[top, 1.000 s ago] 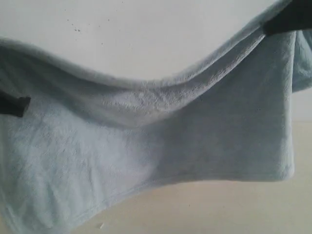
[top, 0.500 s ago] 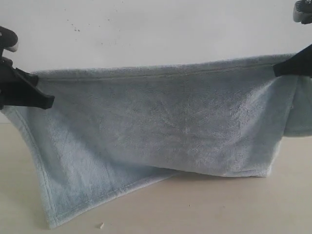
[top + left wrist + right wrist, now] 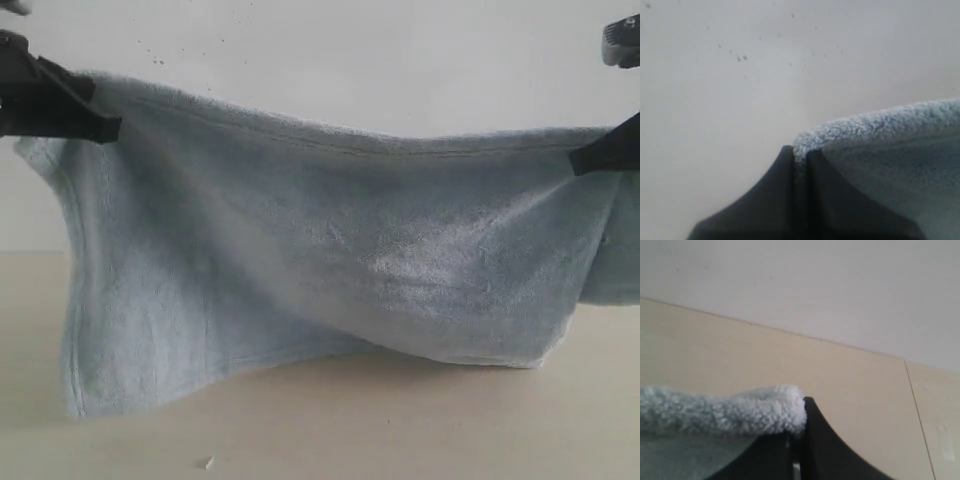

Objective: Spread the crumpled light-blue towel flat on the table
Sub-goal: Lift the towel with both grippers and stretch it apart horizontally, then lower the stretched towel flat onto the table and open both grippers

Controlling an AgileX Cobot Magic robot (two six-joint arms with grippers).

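Nearest me, toward the front edge of the table [image 3: 420, 440], I note one small pale crumb [image 3: 208, 462] on the bare beige surface. Behind it the light-blue towel [image 3: 330, 250] hangs like a broad curtain over the table, stretched out widthwise. Its lower hem drops lowest at the left, and I cannot tell whether that corner touches the tabletop. The top hem slopes down from the left and runs about level to the right. The left gripper [image 3: 112, 128] is clenched on the upper left corner. The right gripper [image 3: 578, 160] is clenched on the upper right corner, with a fold of cloth hanging beyond it. Furthest back, the white wall [image 3: 380, 60] bears a few dark specks [image 3: 158, 60].
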